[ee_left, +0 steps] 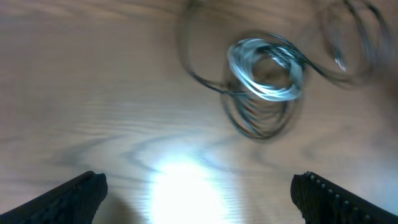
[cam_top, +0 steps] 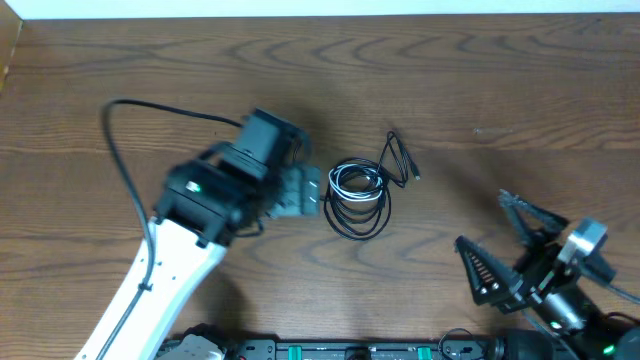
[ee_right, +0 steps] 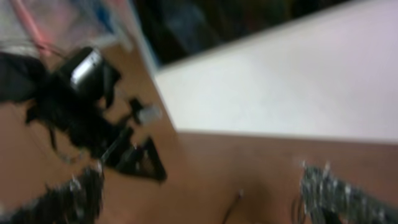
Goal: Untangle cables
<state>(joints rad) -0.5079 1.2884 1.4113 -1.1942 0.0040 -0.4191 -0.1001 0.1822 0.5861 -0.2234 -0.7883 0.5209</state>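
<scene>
My left gripper (cam_top: 312, 190) is open. In the left wrist view its 2 fingers (ee_left: 74, 198) stand wide apart at the bottom corners. Between them there is nothing, only bare desk (ee_left: 74, 93) with a bright patch of light. From above, this gripper is well above the desk, just to the left of the cables (cam_top: 358, 195). It does not touch them.

The cables lie together in 1 small heap near the middle of the desk. The white cable (cam_top: 356, 179) is wound in a tight coil and rests on the looser rings of the black cables (cam_top: 382, 215). 1 black cable leaves the heap toward the upper right, bends in a narrow loop (cam_top: 393, 142) and ends in a small plug (cam_top: 415, 177).

In the left wrist view the white cable is ahead of the gripper, a little to the right and apart from the fingers. This picture is blurred, so I cannot follow which cable crosses which.

My right gripper (cam_top: 497, 237) is also open and holds nothing. It is at the lower right of the desk, well apart from the cables. The right wrist view is very blurred, but I can make out my left arm (ee_right: 81, 106) over the desk.
</scene>
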